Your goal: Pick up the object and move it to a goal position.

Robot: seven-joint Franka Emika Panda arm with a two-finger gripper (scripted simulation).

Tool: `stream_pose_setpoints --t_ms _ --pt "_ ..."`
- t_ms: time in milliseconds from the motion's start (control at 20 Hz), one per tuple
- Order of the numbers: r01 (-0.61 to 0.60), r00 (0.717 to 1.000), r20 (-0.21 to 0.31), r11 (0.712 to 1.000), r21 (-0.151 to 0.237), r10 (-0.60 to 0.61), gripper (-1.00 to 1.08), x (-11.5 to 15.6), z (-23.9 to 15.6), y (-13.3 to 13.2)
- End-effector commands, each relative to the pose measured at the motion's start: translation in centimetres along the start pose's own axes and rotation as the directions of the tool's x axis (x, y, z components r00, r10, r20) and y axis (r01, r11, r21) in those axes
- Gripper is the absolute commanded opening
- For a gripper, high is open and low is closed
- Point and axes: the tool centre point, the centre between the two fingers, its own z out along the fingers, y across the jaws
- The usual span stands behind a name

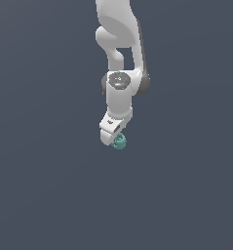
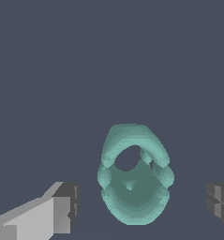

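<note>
The object (image 2: 134, 178) is a small teal-green lumpy piece with a ring-like hole, lying on the flat grey surface. In the wrist view it sits between my two fingers (image 2: 62, 208), one on each side, with a gap to each, so they do not touch it. My gripper (image 2: 141, 206) is open around it. In the exterior view the object (image 1: 120, 142) shows just under the white hand, and the gripper (image 1: 115, 140) points down at it; the fingertips are mostly hidden behind the hand there.
The white arm (image 1: 120, 58) comes down from the top of the exterior view. The plain dark grey ground (image 1: 49, 185) fills the rest of both views. No goal marker shows.
</note>
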Motion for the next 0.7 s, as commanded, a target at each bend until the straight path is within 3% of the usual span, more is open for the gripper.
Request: stream_pose_setpoints --t_ms 0,650 --pt "0.001 1.0 0.0 1.0 0.0 -0.001 1.0 0.0 0.4 0.0" --pt "0.005 1.0 0.0 1.0 0.0 -0.005 1.0 0.0 4.9 -0.1"
